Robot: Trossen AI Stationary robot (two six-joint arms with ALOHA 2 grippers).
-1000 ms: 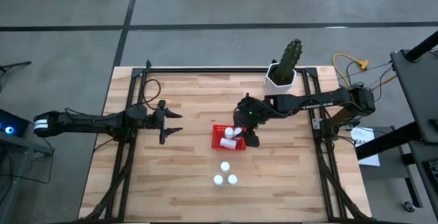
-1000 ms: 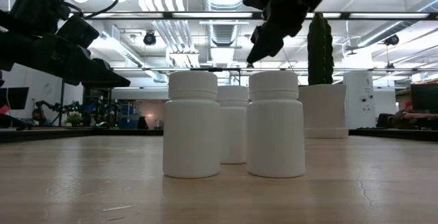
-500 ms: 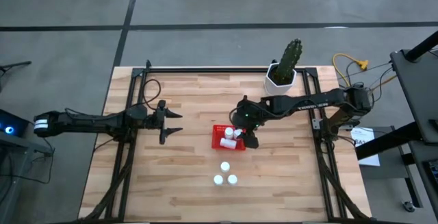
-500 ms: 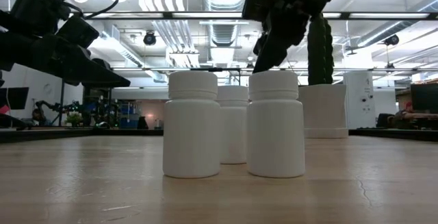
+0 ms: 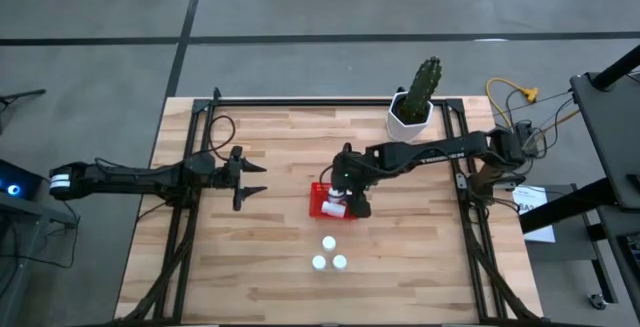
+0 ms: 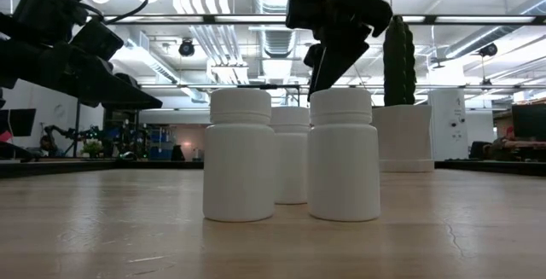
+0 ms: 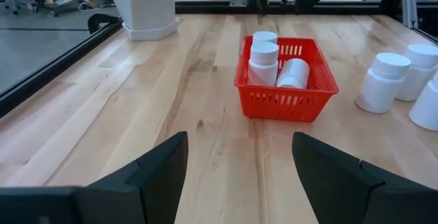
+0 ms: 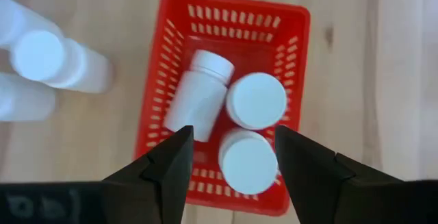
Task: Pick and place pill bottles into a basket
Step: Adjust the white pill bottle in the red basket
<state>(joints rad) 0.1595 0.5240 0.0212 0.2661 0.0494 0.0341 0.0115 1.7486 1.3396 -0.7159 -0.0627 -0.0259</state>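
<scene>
Three pill bottles (image 8: 236, 125) in basket (image 8: 294, 80), right pincer (image 8: 229, 162) empty, parted, left pincer (image 7: 239, 169) spread

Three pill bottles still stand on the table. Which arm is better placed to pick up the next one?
Probably the right. The right gripper hangs open and empty over the basket, close to the three pill bottles. The left gripper waits open, farther off toward the table's left.

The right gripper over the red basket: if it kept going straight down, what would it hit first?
Probably the white pill bottles standing in the red slotted plastic basket; the open right gripper points down at them.
</scene>
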